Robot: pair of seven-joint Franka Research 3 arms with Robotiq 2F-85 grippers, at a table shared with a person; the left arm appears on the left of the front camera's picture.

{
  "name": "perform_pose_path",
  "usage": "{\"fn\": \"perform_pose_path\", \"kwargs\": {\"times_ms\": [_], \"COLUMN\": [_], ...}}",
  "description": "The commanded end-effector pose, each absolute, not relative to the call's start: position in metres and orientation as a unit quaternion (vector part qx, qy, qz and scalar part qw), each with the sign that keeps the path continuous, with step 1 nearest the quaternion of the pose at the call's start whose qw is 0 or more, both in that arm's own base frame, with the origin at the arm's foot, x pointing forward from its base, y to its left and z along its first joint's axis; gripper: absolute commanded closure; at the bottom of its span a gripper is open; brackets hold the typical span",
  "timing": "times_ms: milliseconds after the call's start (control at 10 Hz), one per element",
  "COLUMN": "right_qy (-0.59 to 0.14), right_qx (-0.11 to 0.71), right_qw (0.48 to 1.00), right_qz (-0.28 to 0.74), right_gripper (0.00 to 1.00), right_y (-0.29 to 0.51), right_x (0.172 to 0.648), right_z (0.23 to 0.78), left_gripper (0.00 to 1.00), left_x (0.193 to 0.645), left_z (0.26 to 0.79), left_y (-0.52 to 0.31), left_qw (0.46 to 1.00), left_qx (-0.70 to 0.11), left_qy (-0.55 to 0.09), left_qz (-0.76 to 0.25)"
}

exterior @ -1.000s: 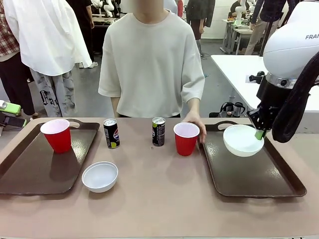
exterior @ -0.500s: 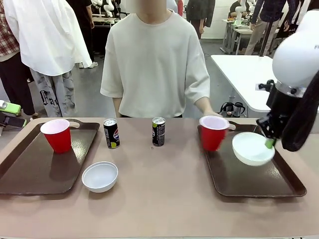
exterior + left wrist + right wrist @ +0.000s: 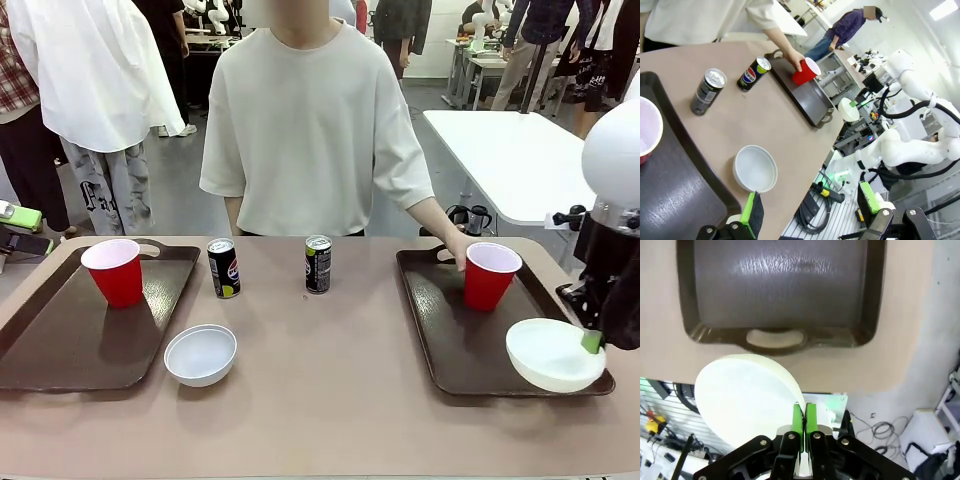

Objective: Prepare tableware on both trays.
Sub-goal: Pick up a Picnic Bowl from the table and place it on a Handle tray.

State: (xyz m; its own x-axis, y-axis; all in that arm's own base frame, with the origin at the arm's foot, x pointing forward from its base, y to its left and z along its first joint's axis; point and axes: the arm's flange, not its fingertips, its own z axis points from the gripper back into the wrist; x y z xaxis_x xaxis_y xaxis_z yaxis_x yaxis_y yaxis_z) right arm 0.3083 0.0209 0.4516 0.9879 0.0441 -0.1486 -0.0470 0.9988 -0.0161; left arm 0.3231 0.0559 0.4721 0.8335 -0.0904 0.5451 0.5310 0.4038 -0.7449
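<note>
Our right gripper (image 3: 592,341) is clamped shut on the rim of a small round white bowl (image 3: 553,355). The green pads pinch its wall edge-on, which is why the bowl hangs a little tilted. The bowl is in the air just beyond the near side of the right-hand dark brown rectangular plastic tray (image 3: 447,335). We judge the set-down is in hand but not yet finished, since the grip is on.

The person's hand (image 3: 458,248) is on a red plastic cup with a white inside (image 3: 490,276), upright at that tray's far end near the cut-out handle. That leaves the near half free for the bowl.

Our left gripper (image 3: 807,200) has its jaws spread wide and holds nothing. It is well away from a second white bowl (image 3: 755,168), which stands on the bare table just beside the left brown tray (image 3: 60,345). We take that bowl as the likely next pick.

The left brown tray carries only the other red cup (image 3: 116,270), upright at its far end. A slim black drink can (image 3: 223,267) and a second black can (image 3: 318,264) stand upright on the table between the trays.

Both bowls and both cups look empty. We cannot tell whether the cans are opened.
</note>
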Motion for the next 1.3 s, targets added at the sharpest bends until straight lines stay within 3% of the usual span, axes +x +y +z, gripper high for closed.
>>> {"fn": "perform_pose_path", "kwargs": {"times_ms": [0, 300, 800, 1200], "right_qy": [0.061, 0.070, -0.007, -0.004], "right_qx": [-0.006, 0.008, 0.047, 0.066], "right_qw": [0.998, 0.997, 0.997, 0.996], "right_qz": [0.013, 0.021, 0.058, 0.067], "right_gripper": [0.97, 0.97, 0.97, 0.97], "right_y": [0.007, 0.015, 0.038, 0.036], "right_x": [0.270, 0.292, 0.390, 0.408], "right_z": [0.434, 0.430, 0.399, 0.380], "left_gripper": [0.00, 0.00, 0.00, 0.00], "left_x": [0.324, 0.324, 0.324, 0.324], "left_z": [0.472, 0.472, 0.472, 0.472], "left_y": [0.055, 0.055, 0.055, 0.055], "left_qw": [0.804, 0.804, 0.804, 0.804], "left_qx": [-0.516, -0.516, -0.516, -0.516], "left_qy": [-0.222, -0.222, -0.222, -0.222], "left_qz": [-0.196, -0.196, -0.196, -0.196]}}
